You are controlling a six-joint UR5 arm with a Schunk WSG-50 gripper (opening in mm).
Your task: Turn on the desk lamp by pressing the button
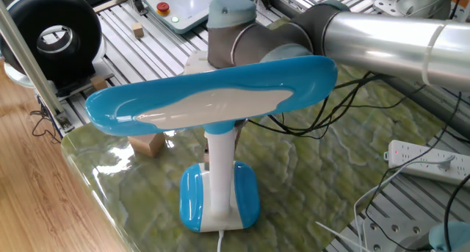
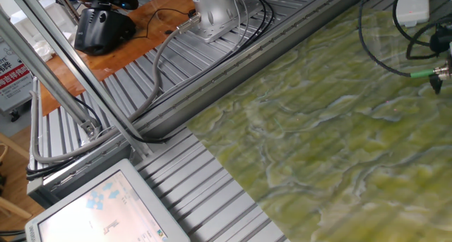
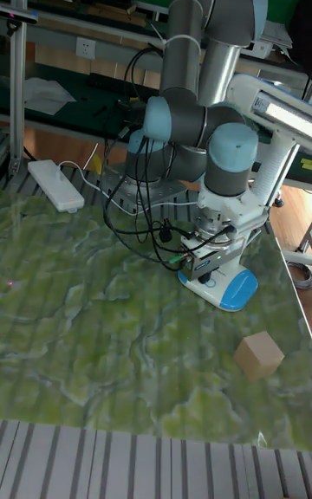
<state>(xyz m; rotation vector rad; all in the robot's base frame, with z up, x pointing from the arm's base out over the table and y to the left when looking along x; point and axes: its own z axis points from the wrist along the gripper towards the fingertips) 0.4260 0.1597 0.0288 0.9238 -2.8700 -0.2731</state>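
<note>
The desk lamp [image 1: 213, 98] stands near the table's front edge, its wide sky-blue and white head above a white stem and a blue-and-white base [image 1: 219, 199]. In the tall fixed view the base [image 3: 227, 286] lies at the right of the green mat, and the gripper [image 3: 206, 267] hangs straight down over it, right at the base's top. The fingertips are too small and dark to make out, and the button is hidden. In one fixed view the lamp head hides the gripper; only the grey arm [image 1: 294, 31] shows behind it.
A wooden block [image 3: 258, 354] lies on the mat near the lamp base. A white power strip [image 1: 429, 162] with cables lies at the mat's far side. Black cables [image 3: 147, 230] trail beside the gripper. A teach pendant [image 1: 183, 4] and a black fan [image 1: 50, 33] stand on the slatted frame.
</note>
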